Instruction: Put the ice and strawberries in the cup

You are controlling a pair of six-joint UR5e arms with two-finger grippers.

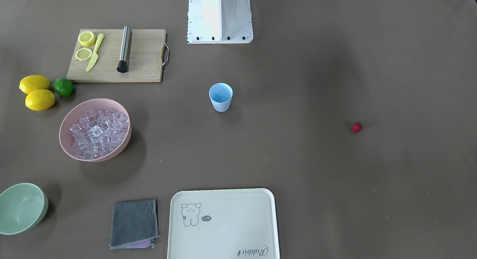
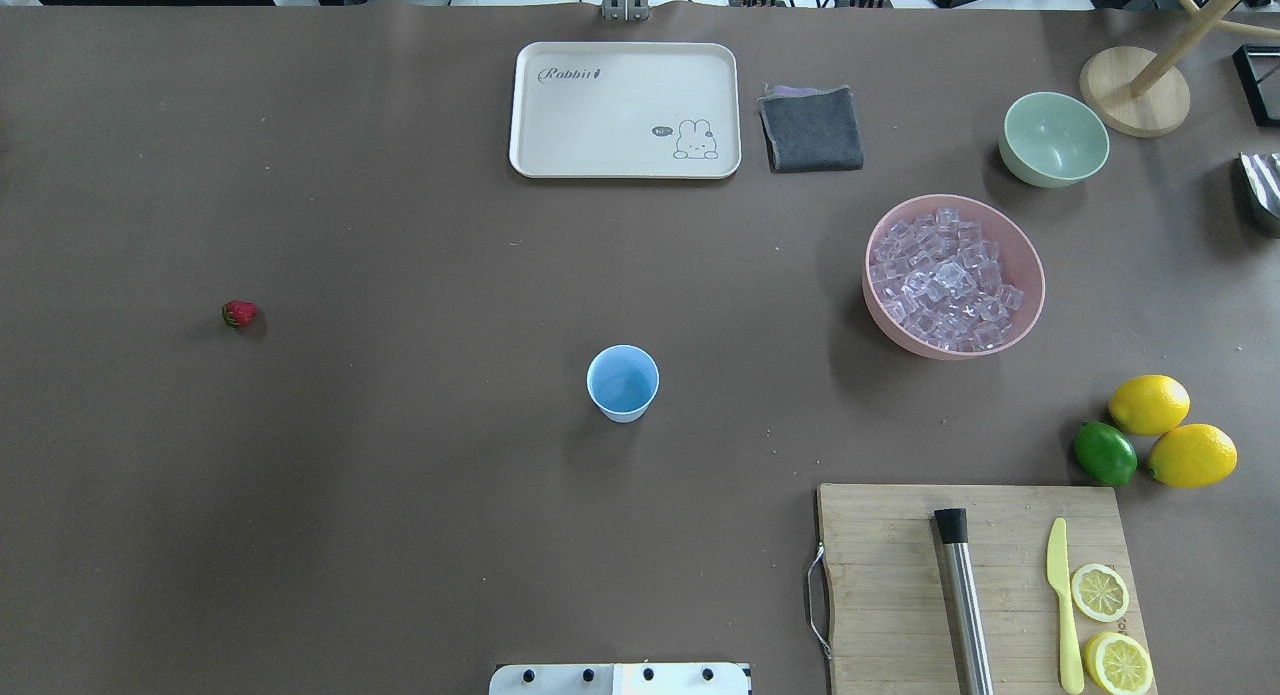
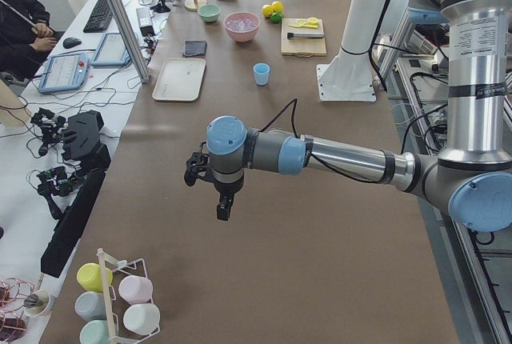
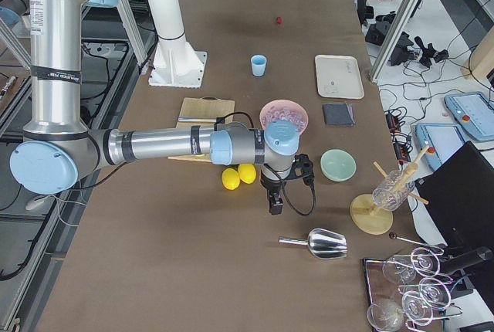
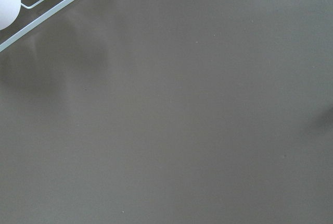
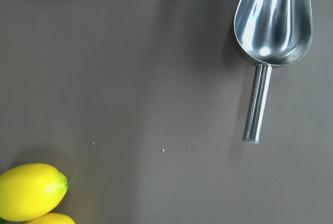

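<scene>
Failing to tell left fingers (image 3: 224, 208) or right fingers (image 4: 275, 203) as spread, closed or holding anything; risking toppling the light cup (image 2: 622, 383) by clipping its rim, scattering slippery ice (image 2: 945, 280).

This is a robotics lab: a grey-and-blue industrial arm (image 3: 336, 156) stretches over a brown-covered table (image 3: 264, 280) that carries a white pedestal (image 3: 348, 48) and is edged by aluminium posts (image 3: 120, 24). At ten o'clock in the left-side view, a white bench (image 3: 16, 164) holds a teach pendant (image 3: 64, 72), a keyboard (image 3: 100, 14) and black hardware (image 3: 80, 136), with a seated operator (image 3: 20, 16) beside it.
</scene>
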